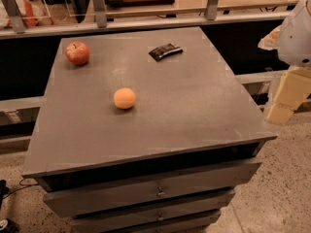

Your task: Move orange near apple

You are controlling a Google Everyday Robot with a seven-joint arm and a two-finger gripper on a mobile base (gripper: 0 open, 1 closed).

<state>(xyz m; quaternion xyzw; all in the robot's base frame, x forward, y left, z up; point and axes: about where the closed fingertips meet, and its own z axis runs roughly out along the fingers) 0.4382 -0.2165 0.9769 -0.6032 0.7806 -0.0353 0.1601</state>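
1. The small, round, plain orange fruit (124,98) sits mid-bench (204,110), well apart from the round red apple (77,53) at the far-left corner.
2. My cream gripper (284,101) hangs beyond the bench's right edge. It is open. The orange lies well to its left.

Grey tabletop (194,106) carries a dark packet (165,51) nearest the pincer (279,109), which hangs beyond its edge, an orange (124,98) farther, apple (77,53) farthest

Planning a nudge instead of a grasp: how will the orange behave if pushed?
The small round orange fruit will likely roll freely: the grey tabletop looks flat and smooth. Its matte skin probably grips fairly well. The gripper sits off the table's right edge.
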